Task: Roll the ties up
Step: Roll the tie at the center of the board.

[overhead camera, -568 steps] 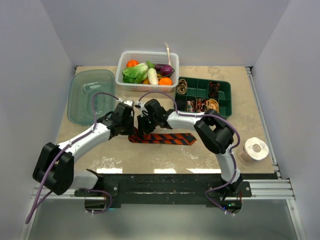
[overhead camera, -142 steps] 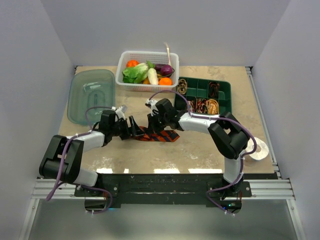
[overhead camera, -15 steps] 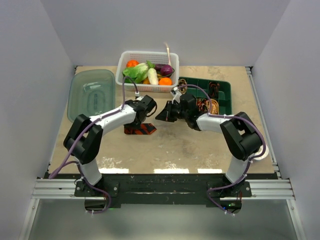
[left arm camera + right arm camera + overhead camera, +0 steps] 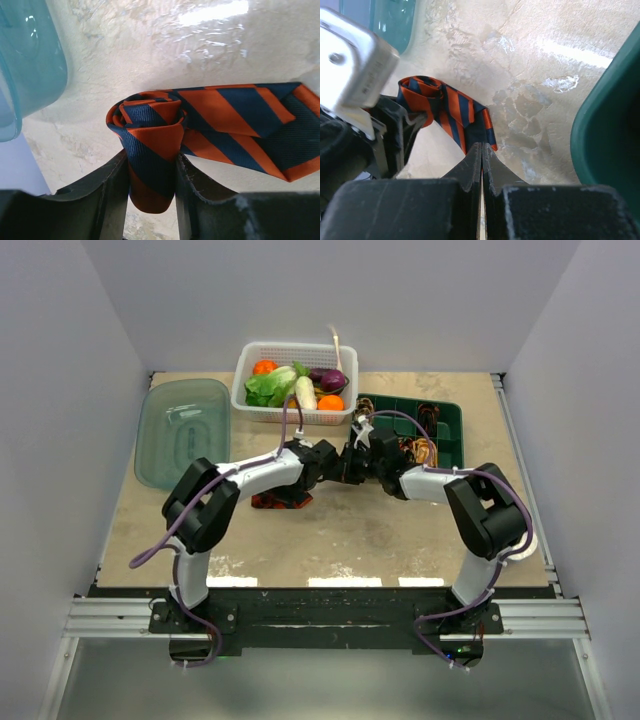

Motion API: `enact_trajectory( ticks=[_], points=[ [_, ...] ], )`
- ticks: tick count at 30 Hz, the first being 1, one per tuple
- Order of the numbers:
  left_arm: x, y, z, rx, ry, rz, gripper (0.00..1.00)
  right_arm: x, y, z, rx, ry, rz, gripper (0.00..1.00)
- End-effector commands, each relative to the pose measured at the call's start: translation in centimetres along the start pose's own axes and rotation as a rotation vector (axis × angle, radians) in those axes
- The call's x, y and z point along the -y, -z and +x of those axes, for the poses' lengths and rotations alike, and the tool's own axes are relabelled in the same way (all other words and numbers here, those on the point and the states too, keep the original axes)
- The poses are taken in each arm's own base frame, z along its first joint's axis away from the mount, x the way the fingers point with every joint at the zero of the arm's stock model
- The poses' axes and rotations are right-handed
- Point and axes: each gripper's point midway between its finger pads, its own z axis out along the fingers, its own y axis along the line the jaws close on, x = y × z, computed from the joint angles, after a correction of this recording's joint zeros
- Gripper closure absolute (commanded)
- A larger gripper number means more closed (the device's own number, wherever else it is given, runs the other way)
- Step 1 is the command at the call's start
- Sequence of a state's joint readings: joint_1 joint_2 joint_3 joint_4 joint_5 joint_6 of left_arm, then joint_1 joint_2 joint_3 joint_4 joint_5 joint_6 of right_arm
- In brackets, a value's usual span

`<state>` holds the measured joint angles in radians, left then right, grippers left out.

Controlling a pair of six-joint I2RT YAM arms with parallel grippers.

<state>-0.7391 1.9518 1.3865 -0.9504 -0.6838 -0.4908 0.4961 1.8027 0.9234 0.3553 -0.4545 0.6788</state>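
Observation:
The orange-red and dark striped tie [image 4: 283, 500] lies on the table centre, mostly coiled, with a short flat tail. In the left wrist view the coil [image 4: 150, 125] stands between my left gripper [image 4: 150, 200] fingers, which are opening; the tail [image 4: 250, 125] runs off to the right. My left gripper [image 4: 295, 490] sits over the coil in the top view. My right gripper [image 4: 481, 147] is shut with nothing visible between its jaws, its tips at the tail end of the tie [image 4: 445, 107]. In the top view the right gripper [image 4: 335, 472] is beside the left wrist.
A green compartment tray [image 4: 460, 435] with brown coiled ties [image 4: 425, 450] is just right of the grippers; its wall [image 4: 615, 115] is close to the right gripper. There is a white basket [image 4: 240, 380] of vegetables behind, a teal tub [image 4: 180, 430] at left, and a white tape roll [image 4: 525, 540] behind the right arm.
The long flat tie has been rolled into a short coil. In the last half second both wrists have drawn closer together over the tie, the left arm swinging right.

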Motion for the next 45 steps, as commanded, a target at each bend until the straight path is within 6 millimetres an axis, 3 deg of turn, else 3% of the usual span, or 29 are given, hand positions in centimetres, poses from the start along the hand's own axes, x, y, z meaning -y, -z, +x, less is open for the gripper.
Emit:
enact_trajectory(
  ticks=[1,7,13,17,23,29,33,35,38,45],
  points=[
    [1.4,0.6,-1.2,0.026,0.01,0.006,0.53,-0.2,0.6,-0.8,0.035,0.035,-0.002,1.0],
    [2.7,0.9,-1.9,0.043,0.01,0.061,0.42,-0.1,0.5,-0.6,0.026,0.036,-0.006,1.0],
    [4.6,3.7,-4.5,0.136,0.083,0.261,0.38,-0.7,0.4,-0.6,0.016,0.052,-0.043,1.0],
    [3.5,6.6,-6.2,0.226,0.147,0.334,0.35,-0.9,0.3,-0.6,0.003,0.067,-0.047,1.0],
    [0.4,8.3,-6.8,0.294,0.255,0.36,0.27,-2.6,-0.4,-0.9,-0.033,0.129,-0.066,1.0],
    [-2.4,7.1,-5.8,0.293,0.382,0.467,0.23,-7.2,-2.1,-0.5,-0.06,0.251,-0.093,1.0],
    [-4.6,5.7,-5.6,0.315,0.517,0.559,0.15,-8.8,-3.8,0.6,-0.097,0.292,-0.107,1.0],
    [-4.2,5.6,-4.7,0.304,0.531,0.638,0.13,-9.5,-4.7,1.3,-0.113,0.303,-0.12,1.0],
    [-4.6,4.5,-4.2,0.295,0.577,0.691,0.13,-9.6,-6.2,2.2,-0.133,0.31,-0.113,1.0],
    [-4.2,3.0,-3.3,0.28,0.613,0.786,0.13,-7.2,-8.3,3.1,-0.152,0.312,-0.041,1.0]
  ],
)
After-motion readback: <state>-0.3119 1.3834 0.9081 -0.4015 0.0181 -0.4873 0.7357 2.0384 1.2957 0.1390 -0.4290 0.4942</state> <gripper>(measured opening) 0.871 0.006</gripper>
